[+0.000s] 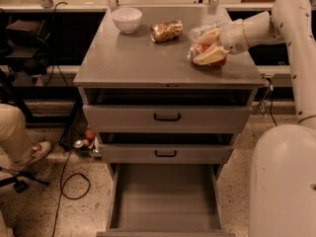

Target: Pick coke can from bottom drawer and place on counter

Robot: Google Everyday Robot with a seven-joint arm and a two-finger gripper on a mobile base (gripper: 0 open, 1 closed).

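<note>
No words, brand names, numbers or signs can be read anywhere in the view. The coke can (202, 48), at the right of the worktop (148, 58) in the upper right of the frame, shows only red colour. It sits between the jaws of the gripper (196, 52), which cover most of it, so no lettering on it can be made out. The crinkled can (166, 30) at the back of the worktop bears a mottled pattern but no legible print.
</note>
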